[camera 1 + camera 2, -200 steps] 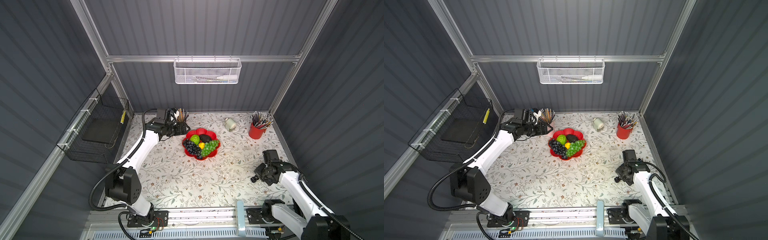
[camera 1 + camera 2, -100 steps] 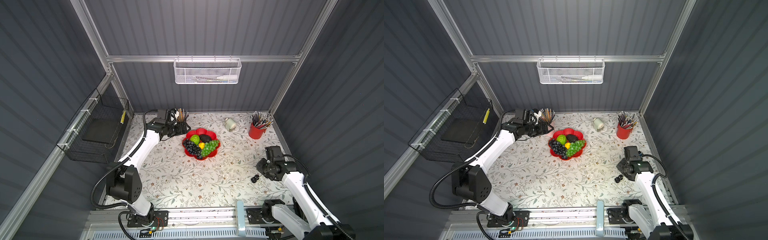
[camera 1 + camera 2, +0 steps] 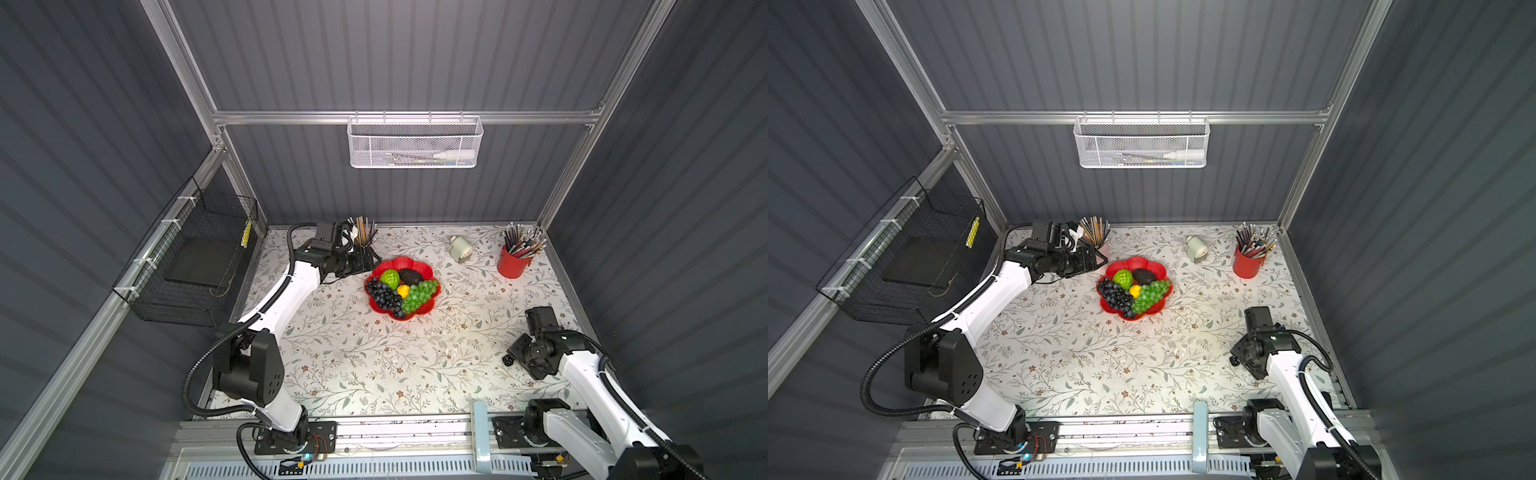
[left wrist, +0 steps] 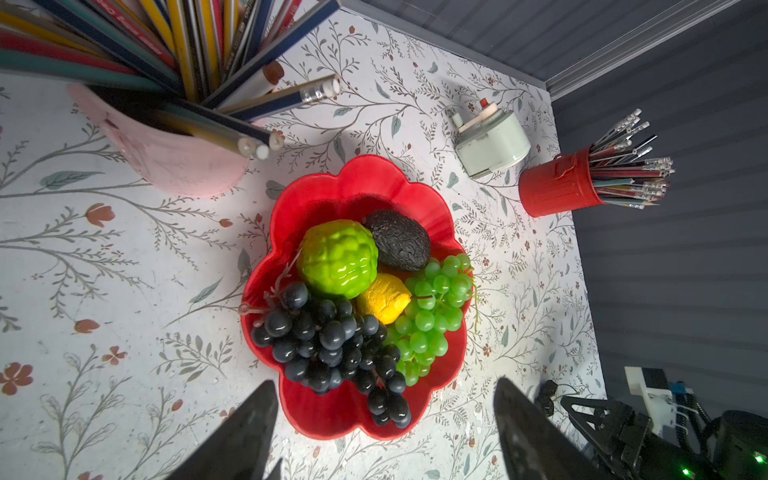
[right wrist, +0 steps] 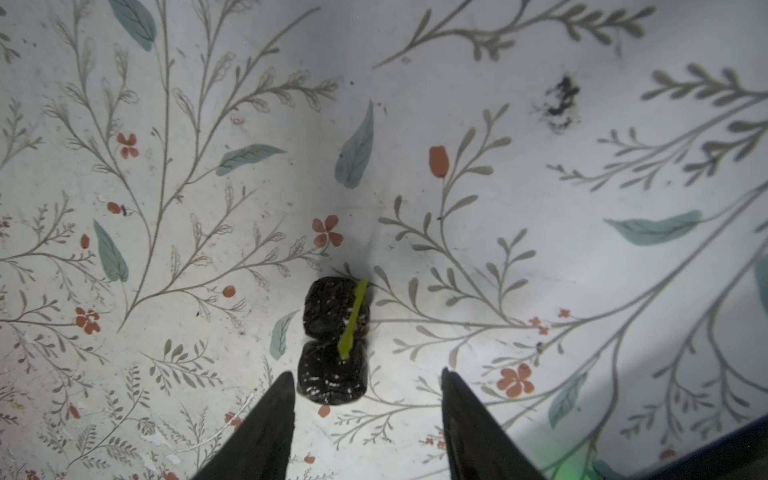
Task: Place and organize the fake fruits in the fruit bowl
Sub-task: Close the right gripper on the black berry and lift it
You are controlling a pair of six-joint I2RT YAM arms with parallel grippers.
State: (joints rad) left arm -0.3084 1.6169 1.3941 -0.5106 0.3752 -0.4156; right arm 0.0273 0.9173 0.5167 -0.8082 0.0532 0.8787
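Observation:
The red flower-shaped fruit bowl (image 3: 401, 262) (image 4: 361, 178) sits mid-table, shown in both top views. In it lie dark purple grapes (image 4: 328, 340), green grapes (image 4: 432, 316), a ridged green ball (image 4: 336, 259), a black bumpy oval (image 4: 399, 245) and a small yellow fruit (image 4: 382, 297). My left gripper (image 3: 372, 262) (image 4: 382, 386) hovers open at the bowl's back-left rim, holding nothing. A small pair of black berries (image 5: 332, 345) (image 3: 506, 360) with a yellow-green stem lies on the table at the right. My right gripper (image 5: 365, 374) stands open just behind the berries, which lie close to one fingertip (image 5: 284, 386).
A pink pencil cup (image 4: 174, 162) stands right behind the left gripper. A pale green sharpener (image 3: 460, 248) and a red pencil cup (image 3: 513, 264) stand at the back right. A white mesh basket (image 3: 413, 143) hangs on the back wall, a black wire basket (image 3: 199, 266) on the left wall.
My right gripper has gone from shut to open, and the black berry pair now lies free on the table in front of it. The left arm has hardly moved.

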